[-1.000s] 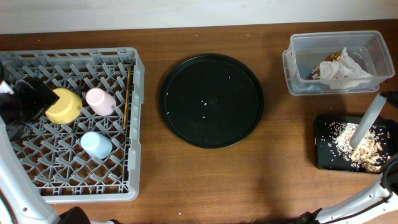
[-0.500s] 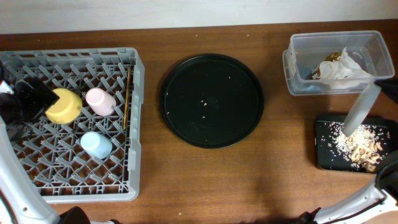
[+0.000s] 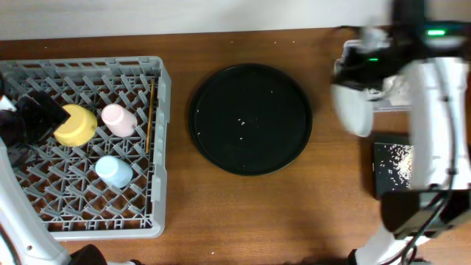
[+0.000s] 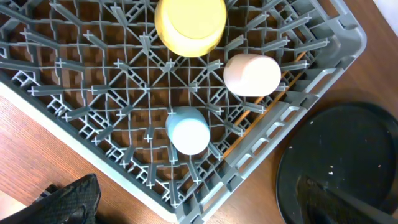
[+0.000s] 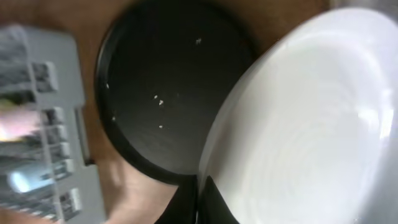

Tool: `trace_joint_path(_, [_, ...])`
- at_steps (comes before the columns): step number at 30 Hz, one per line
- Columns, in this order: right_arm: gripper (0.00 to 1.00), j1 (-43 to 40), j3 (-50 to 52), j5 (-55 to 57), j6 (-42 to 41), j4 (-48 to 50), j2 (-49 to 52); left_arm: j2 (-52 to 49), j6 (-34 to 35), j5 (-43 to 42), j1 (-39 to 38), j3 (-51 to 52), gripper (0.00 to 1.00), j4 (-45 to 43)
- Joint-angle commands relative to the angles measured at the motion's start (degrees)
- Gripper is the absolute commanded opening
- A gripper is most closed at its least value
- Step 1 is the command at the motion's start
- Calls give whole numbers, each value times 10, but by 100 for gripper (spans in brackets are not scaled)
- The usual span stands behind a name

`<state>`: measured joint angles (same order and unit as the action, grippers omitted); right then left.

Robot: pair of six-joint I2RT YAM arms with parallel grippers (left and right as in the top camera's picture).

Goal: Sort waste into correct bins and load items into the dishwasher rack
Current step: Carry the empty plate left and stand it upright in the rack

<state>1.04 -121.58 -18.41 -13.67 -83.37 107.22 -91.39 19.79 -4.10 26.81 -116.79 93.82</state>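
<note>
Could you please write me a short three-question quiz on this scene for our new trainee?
1. True or false: the yellow bowl sits in the dishwasher rack.
2. Fill in: the right tool is shut on the ____.
3. How many cups are in the rack? A) one B) two C) three
Key: 1 true; 2 plate; 3 B, the pink cup and the light-blue cup.

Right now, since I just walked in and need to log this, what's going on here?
The right gripper is shut on the pale grey plate, holding it above the table by the round black tray. The yellow bowl, pink cup, light-blue cup and chopsticks sit in the dishwasher rack.
</note>
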Motion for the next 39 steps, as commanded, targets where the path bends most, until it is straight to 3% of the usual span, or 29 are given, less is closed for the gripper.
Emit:
trace_joint_path(1, [4, 153, 0, 201, -83, 48, 13, -3, 5, -2, 4, 1, 100, -1])
trace_joint_path(6, [4, 311, 0, 184, -165, 193, 44, -4, 5, -2, 4, 1, 100, -1])
trace_joint_path(10, [4, 379, 0, 118, -259, 339, 45, -3, 5, -2, 4, 1, 100, -1])
trace_joint_path(14, [4, 401, 1, -8, -371, 468, 75, -3, 5, -2, 4, 1, 100, -1])
trace_joint_path(24, [4, 406, 1, -187, -534, 782, 219, -3, 5, -2, 4, 1, 100, -1])
trace_joint_path(37, [4, 407, 3, -96, -526, 747, 256, -4, 5, -2, 4, 1, 100, -1])
trace_joint_path(39, [9, 407, 3, -82, -526, 743, 256, -4, 5, -2, 4, 1, 100, -1])
